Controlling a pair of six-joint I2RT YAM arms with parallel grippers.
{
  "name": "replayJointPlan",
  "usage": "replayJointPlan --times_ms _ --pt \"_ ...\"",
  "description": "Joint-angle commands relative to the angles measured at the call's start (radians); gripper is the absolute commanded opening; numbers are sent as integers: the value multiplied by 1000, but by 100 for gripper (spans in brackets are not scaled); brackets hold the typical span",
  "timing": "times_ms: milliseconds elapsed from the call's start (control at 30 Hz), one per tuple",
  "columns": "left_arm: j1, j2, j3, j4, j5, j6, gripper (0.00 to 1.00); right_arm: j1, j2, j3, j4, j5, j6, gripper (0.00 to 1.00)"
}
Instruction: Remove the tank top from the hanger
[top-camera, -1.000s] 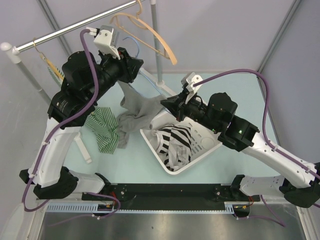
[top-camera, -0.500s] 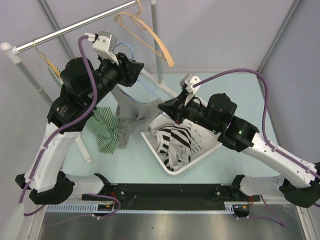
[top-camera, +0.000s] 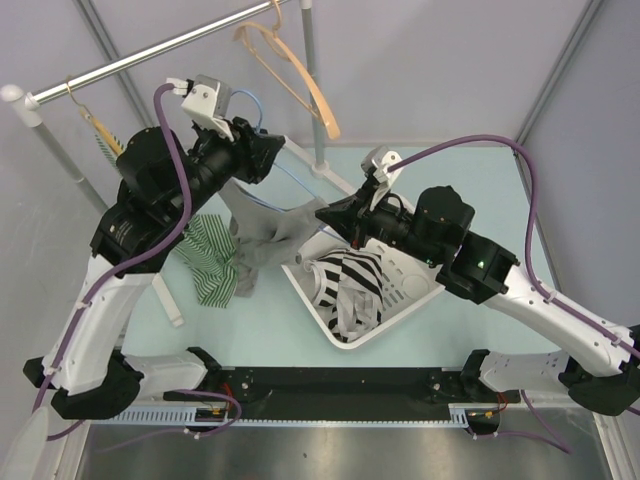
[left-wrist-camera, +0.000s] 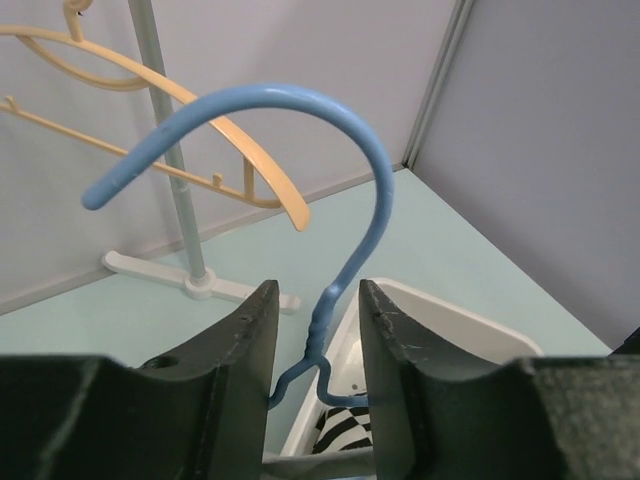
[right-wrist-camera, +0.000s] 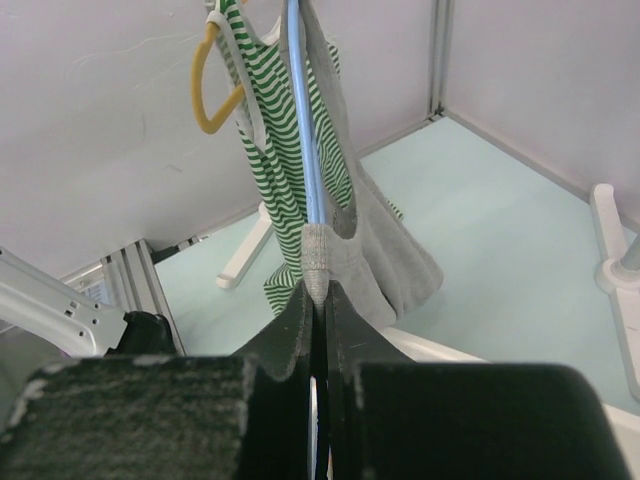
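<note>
As the two arms meet over the pale green table (top-camera: 470, 170), the left gripper (left-wrist-camera: 318, 372) has its jaws closed to a narrow gap around the thin blue wire hanger (left-wrist-camera: 372, 190). The twisted neck runs up between them, and the wire spreads out to both inner faces just below. The hook curls up and over, free in the air. Across from it, the right gripper (right-wrist-camera: 318, 300) has its jaws pressed tight together, pinching a folded grey edge of the tank top right where the blue wire passes.

The plain grey cotton tank top (top-camera: 262, 235) is on the hanger, between the two grippers and just left of the basket. Its top is stretched out towards the right jaws, and the body sags in soft folds below. In the right wrist view the fabric fans out wide beneath the pinch, one armhole gaping open.

The white plastic laundry basket (top-camera: 415, 300) sits tilted beneath the right arm. A crumpled black-and-white striped garment (top-camera: 345, 290) fills its near half.

Beside the grey fabric is a green-and-white striped top (top-camera: 208, 258) on a yellow hanger (right-wrist-camera: 205, 92). A bare tan plastic hanger (top-camera: 300, 78) dangles from the silver metal rail (top-camera: 150, 55) behind the left arm.
</note>
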Motion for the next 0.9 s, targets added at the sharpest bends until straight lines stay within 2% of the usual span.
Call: replayJointPlan --times_ms 0,67,100,167,200,267,400,433,500,533,600,700,867 --pt "-7 -18 -34 -25 45 3 46 -16 -34 66 138 37 36 0" --pt "-7 -18 -36 -26 45 11 47 -25 -29 83 134 19 62 0" --pt "-6 -21 -34 -28 45 20 43 -27 -28 86 134 14 69 0" --pt "-7 -21 -30 -26 1 27 30 -28 -26 95 135 5 89 0" --pt "-7 -19 -27 -28 -8 34 17 -28 -31 95 137 0 95 0" --pt "-7 -12 -2 -31 -30 32 1 -27 -31 95 137 -6 105 0" --pt "-6 16 64 -32 -88 1 0 -28 -26 97 101 3 108 1" --pt "-7 24 77 -34 -100 0 0 -28 -25 97 88 23 106 17" --pt "-6 42 114 -31 -137 4 0 -28 -26 98 29 43 105 41" --pt "-6 45 124 -26 -146 11 0 -28 -32 98 5 107 106 56" --pt "-6 59 156 -26 -180 33 0 -28 -49 86 -52 152 106 70" --pt "-6 65 176 -25 -212 61 0 -28 -94 68 -70 161 118 76" --pt "-9 50 157 -5 -300 83 0 -2 -117 77 -75 231 197 76"
